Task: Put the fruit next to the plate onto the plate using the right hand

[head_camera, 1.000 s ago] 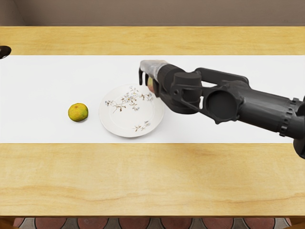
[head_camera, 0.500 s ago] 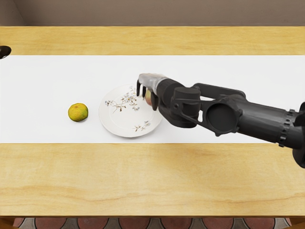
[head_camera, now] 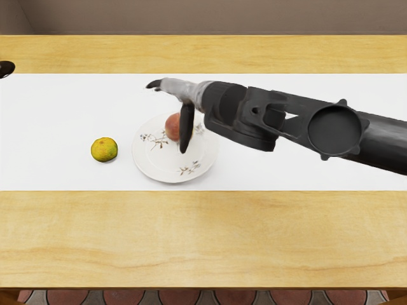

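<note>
A reddish fruit (head_camera: pixel 172 126) lies on the white flowered plate (head_camera: pixel 166 166), near its far middle. My right hand (head_camera: pixel 176 109) hovers over it with fingers spread: one dark finger points down just right of the fruit, another stretches left above it. The hand holds nothing. A yellow-green citrus fruit (head_camera: pixel 104 150) sits on the white runner, left of the plate and apart from it. The right arm (head_camera: pixel 305 124) comes in from the right edge.
The white runner (head_camera: pixel 51 127) crosses the wooden table (head_camera: pixel 203 235). A small dark object (head_camera: pixel 5 68) shows at the far left edge, possibly part of the left arm.
The right hand has spread its fingers and let go of the reddish fruit, which now rests on the plate. The hand and arm have risen and shifted a little left.
</note>
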